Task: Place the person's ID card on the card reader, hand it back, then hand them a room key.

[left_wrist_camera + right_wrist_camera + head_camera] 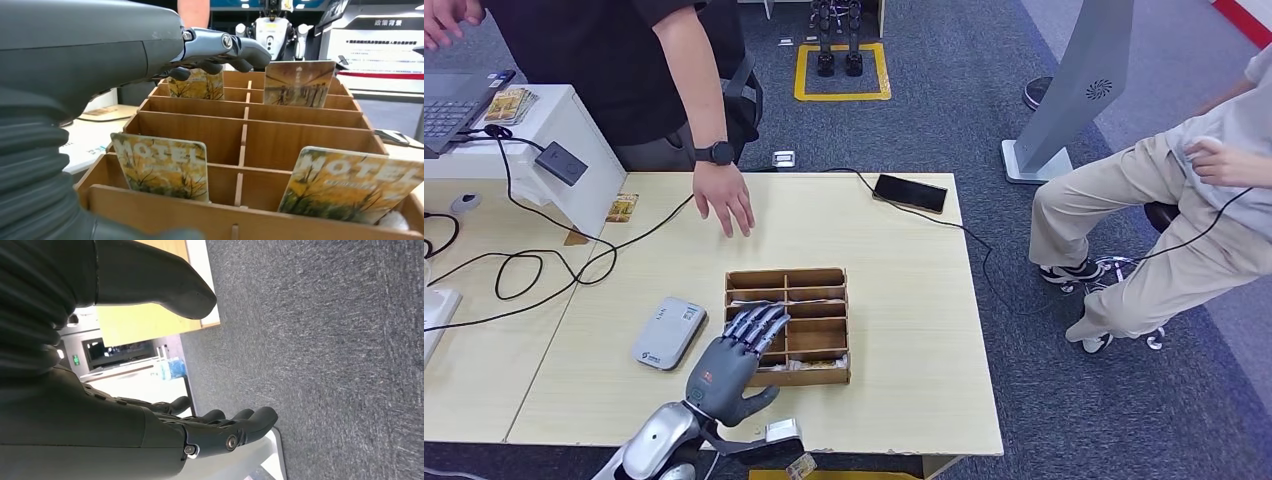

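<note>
1. The card reader (669, 332) lies flat on the table (904, 300), just left of the wooden card box (788, 326); no ID card rests on it.
2. The left hand (736, 352) reaches over the box's left column, fingers stretched toward a far compartment — fingertips at a room key (196, 84) standing upright on its edge; whether they pinch it, I cannot tell.
3. The person's hand (724, 198) waits beyond the box, near the table's far edge.
4. The right hand (220, 432) hangs slack over grey carpet, holding nothing — the left is clearly nearer.
</note>
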{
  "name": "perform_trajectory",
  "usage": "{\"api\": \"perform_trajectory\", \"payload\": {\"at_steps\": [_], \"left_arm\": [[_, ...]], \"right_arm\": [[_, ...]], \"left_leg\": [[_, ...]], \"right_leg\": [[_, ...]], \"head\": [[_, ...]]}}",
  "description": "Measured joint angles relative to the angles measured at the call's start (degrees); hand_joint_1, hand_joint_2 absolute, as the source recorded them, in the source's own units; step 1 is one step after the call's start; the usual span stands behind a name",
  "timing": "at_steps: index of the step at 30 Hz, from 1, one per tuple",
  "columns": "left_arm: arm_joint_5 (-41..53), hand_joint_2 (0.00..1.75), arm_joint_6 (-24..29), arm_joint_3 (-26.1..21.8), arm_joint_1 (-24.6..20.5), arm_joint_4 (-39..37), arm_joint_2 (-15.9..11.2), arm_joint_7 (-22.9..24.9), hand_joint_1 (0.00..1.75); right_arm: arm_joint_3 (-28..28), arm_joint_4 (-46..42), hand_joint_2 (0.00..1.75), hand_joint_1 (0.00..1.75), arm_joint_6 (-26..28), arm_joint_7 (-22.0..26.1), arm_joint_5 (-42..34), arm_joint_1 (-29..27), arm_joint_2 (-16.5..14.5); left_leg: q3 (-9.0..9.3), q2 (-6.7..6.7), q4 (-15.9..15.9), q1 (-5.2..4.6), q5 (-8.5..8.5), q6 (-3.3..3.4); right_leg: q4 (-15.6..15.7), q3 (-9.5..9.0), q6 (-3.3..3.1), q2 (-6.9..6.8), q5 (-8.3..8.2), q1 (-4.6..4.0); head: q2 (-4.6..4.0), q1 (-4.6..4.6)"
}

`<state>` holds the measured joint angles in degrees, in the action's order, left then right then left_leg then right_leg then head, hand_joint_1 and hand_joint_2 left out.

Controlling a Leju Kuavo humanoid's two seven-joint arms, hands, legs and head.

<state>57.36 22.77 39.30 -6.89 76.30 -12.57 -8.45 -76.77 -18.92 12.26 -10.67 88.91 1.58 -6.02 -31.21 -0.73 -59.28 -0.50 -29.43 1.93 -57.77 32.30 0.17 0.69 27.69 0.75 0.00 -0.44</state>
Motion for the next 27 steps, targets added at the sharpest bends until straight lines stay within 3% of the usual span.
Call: {"api": "perform_trajectory", "payload": {"at_steps": [4, 20, 27], "left_arm": [[0.94, 1.75, 1.65, -0.02, 0.00, -0.78, 0.11, 0.21, 1.75], [7.59, 1.75, 13.24, -1.28, -1.09, -10.03, 2.15, 2.11, 1.75], [9.36, 1.75, 14.52, -2.33, -1.98, -14.25, 3.61, 2.51, 1.75]], "right_arm": [[-0.13, -0.24, 1.75, 0.00, -0.04, 0.12, 0.21, -0.01, -0.08], [-0.44, -0.24, 1.75, 0.00, 0.06, 0.70, 1.08, -0.02, -0.09], [-0.43, -0.08, 1.75, 0.00, 0.19, 1.29, 1.08, 0.01, -0.08]], "left_leg": [[0.00, 0.00, 0.00, 0.00, 0.00, 0.00], [0.02, 0.01, 0.00, 0.00, 0.00, 0.00], [0.07, -0.01, 0.02, 0.00, 0.00, 0.00]], "right_leg": [[0.00, 0.00, 0.00, 0.00, 0.00, 0.00], [0.00, -0.02, 0.00, 0.02, 0.00, 0.00], [0.00, -0.10, 0.00, -0.03, 0.00, 0.00]], "head": [[0.00, 0.01], [0.00, 0.00], [0.00, 0.00]]}}
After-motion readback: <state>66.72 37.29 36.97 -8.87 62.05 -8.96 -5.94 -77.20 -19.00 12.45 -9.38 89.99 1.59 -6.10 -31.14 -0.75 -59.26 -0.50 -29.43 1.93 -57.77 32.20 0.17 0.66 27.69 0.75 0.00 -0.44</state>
